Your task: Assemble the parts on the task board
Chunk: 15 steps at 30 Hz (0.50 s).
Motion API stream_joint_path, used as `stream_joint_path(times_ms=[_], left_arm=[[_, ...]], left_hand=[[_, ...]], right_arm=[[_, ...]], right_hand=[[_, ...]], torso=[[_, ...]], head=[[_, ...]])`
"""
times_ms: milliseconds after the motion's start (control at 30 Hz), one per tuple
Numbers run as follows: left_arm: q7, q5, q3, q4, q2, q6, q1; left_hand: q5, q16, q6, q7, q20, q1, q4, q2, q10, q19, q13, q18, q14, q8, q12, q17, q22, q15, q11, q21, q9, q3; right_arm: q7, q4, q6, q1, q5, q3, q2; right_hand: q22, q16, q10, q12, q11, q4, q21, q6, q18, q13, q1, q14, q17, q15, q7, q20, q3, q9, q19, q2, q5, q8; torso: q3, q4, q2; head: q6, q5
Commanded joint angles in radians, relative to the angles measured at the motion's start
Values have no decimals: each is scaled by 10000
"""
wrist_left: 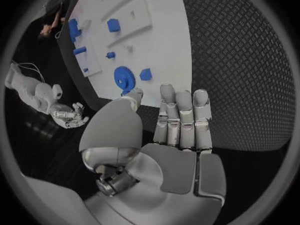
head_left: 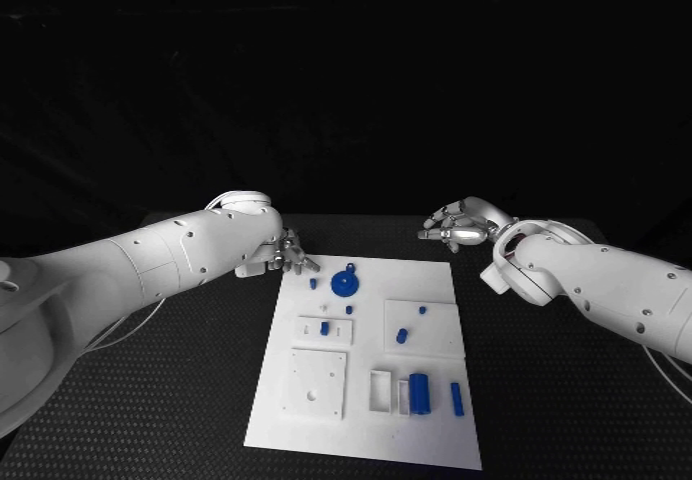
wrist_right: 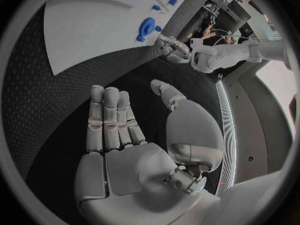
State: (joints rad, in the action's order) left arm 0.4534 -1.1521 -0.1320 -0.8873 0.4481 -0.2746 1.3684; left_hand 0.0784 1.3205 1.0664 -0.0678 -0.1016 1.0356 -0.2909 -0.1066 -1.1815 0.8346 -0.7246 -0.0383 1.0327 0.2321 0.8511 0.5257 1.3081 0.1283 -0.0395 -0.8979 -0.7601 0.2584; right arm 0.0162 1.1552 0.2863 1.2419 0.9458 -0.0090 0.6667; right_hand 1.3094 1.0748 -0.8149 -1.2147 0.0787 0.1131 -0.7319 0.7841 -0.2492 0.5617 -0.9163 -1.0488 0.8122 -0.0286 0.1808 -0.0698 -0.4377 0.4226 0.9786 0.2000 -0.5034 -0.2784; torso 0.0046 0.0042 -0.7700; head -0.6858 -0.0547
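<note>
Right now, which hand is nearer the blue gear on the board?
Left. The left hand hovers open at the board's far left corner, just beside the blue gear. The right hand hangs open beyond the far right corner, further off.

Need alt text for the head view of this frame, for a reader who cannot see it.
A white task board lies on a black table, dotted with small blue parts, among them a blue gear near its far edge. The left hand hovers at the board's far left corner, and the right hand is raised beyond its far right corner; both hold nothing.
</note>
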Motion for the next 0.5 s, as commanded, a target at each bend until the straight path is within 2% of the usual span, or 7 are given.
stream_joint_path(times_ms=[33,233,333,500], left_arm=[[-115,374,4,-7,-23,-221,12],[-124,249,4,-94,-52,-234,3],[-129,262,4,-121,-86,-284,-10],[-116,322,4,-115,-141,-442,-27]], left_hand=[[37,-53,9,-6,-1197,-64,-13,130,-32,-76,-6,162,-52,-64,-75,18,28,0,-1,54,24,-122],[-41,-82,-49,-23,-1204,-296,-29,141,-2,-58,1,155,-70,-133,-106,14,37,8,12,112,73,-217],[-18,-82,-47,-21,-1210,-308,-20,200,-8,-49,0,149,-64,-139,-105,17,41,12,9,123,79,-197],[64,-79,-31,-16,-1216,-211,2,251,-11,-44,-5,144,-61,-139,-103,23,62,18,5,134,81,-180]], right_arm=[[92,-1,-135,-5,26,2,-15],[92,-4,-141,-5,26,2,-22],[95,-1,-146,-6,26,2,-35],[92,-11,-149,-6,26,2,-53]], right_hand=[[202,35,63,-30,-23,41,26,8,-126,-11,25,69,-17,-16,63,-5,39,-16,-18,-60,-50,-46],[202,36,63,-31,-23,45,26,8,-126,-13,19,70,-18,-16,63,-5,37,-17,-18,-68,-53,-47],[202,36,64,-32,-23,48,26,7,-126,-15,16,70,-19,-16,63,-5,36,-17,-19,-69,-55,-47],[202,37,64,-33,-22,51,25,7,-126,-16,14,70,-19,-16,63,-5,37,-17,-19,-70,-56,-47]], torso=[[-6,13,13],[1,16,18],[-10,25,13],[-7,22,12]], head=[[-46,56],[-45,64],[-36,60],[-40,50]])
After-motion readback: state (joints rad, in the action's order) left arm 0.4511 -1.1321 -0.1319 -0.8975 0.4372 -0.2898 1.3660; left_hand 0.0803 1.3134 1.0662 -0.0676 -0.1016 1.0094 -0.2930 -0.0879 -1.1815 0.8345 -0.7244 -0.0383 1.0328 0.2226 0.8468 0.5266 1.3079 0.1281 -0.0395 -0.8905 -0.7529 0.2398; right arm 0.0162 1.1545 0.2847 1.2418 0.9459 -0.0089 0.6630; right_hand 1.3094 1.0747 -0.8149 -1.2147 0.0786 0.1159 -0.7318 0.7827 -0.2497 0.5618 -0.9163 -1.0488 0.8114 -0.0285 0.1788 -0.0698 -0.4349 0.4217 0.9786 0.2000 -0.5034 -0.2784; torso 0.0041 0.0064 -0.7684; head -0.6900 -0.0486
